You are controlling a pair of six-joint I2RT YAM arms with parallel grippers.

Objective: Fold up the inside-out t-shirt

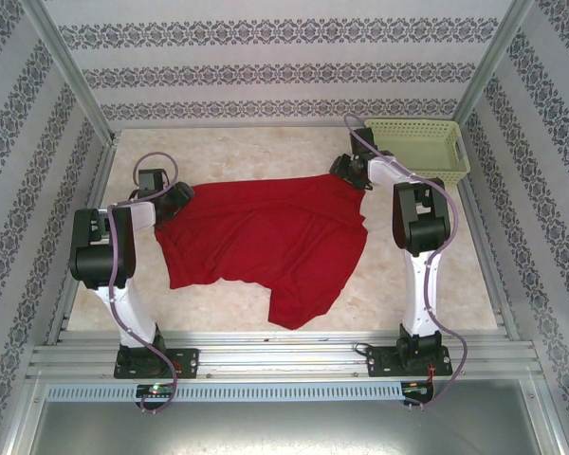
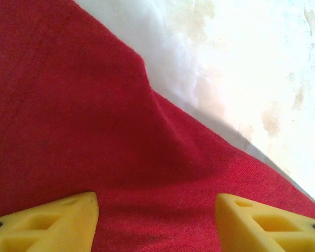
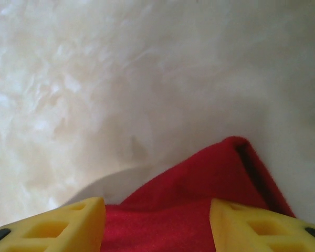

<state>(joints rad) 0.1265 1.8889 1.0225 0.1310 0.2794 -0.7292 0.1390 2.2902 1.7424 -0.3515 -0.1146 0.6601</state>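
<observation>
Inside-out t-shirt [image 1: 266,242] lies crumpled but mostly flat at the centre of the table [image 1: 247,152] in the top view, long axis running left to right, with one flap trailing toward lower centre. Left gripper [image 2: 155,210] sits over the shirt's upper-left corner. Its yellow fingers are spread wide, red cloth lies under and between them, and nothing is pinched. In its wrist view the cloth edge runs diagonally from upper left to lower right. Right gripper [image 3: 157,210] sits at the upper-right corner, jaws likewise apart. A folded red tip pokes up between them, with bare table filling the upper frame. Green basket [image 1: 417,147] stands upper right, just beyond the right arm and apart from the shirt. Judgement: each arm is equally near its own corner, and the body of the shirt lies toward the bottom of the frame from both. A fold would likely start with both closing on the top edge and drawing it down-frame.
</observation>
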